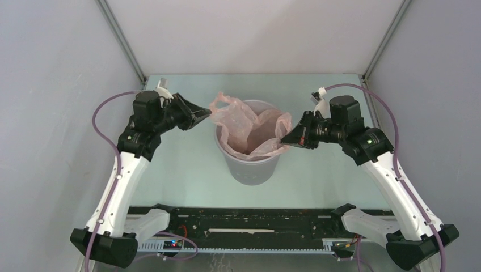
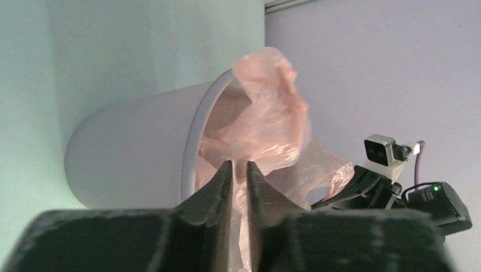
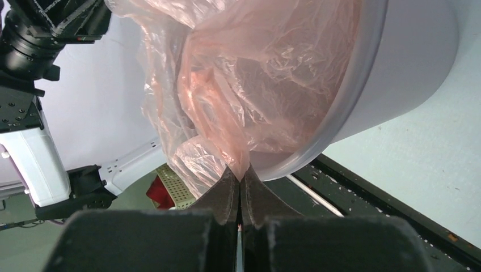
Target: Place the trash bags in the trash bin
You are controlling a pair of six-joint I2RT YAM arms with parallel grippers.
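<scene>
Your left end effector sits left of centre in the top view, with its tip at the left edge of the trash bag. In the left wrist view its fingers are almost pressed together. Only a thin slit is left, and pink film shows low in that slit, but the fingers are opening, not pinching the bag's edge.

Your right end effector is right of centre in the top view, with its tip at the bag's right edge. In the right wrist view its fingers are pressed tight on a gathered fold of film, just outside and below the bin's rim, at mid-frame.

The trash bin stands upright on the desk in the middle of the top view, between the two end effectors. Both tips are up at rim level.

Most of the bag sits inside the bin's mouth, wrinkled and bunched. Its left part rises above the rim toward the upper left of the bin. Its right edge drapes over the rim toward the right end effector.

In the left wrist view the bin fills the left-centre of the frame, with the bag billowing out of its mouth. The right arm's wrist shows at the lower right, beyond the film.
</scene>
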